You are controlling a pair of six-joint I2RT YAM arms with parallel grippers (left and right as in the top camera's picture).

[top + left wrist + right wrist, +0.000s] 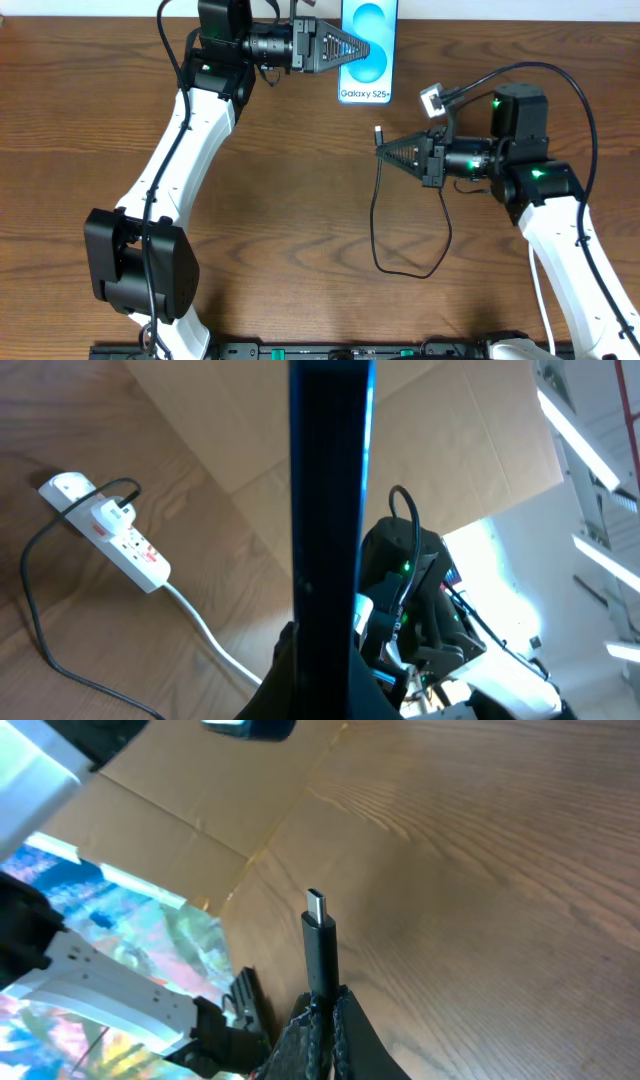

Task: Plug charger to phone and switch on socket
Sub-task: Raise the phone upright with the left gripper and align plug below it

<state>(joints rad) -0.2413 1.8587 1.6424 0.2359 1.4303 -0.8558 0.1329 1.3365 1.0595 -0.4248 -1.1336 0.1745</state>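
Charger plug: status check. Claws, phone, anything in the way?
Left claw shut on phone. Right claw shut on charger, connector tip sticking out, not yet in phone. Nothing between them; power strip off to the side.

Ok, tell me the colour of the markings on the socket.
Red, on a white socket; best in left wrist view.

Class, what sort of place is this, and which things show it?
Probably a robotics lab: the left gripper holds the phone, the right gripper the charger, at a wooden table, with cardboard sheeting and strip lights.
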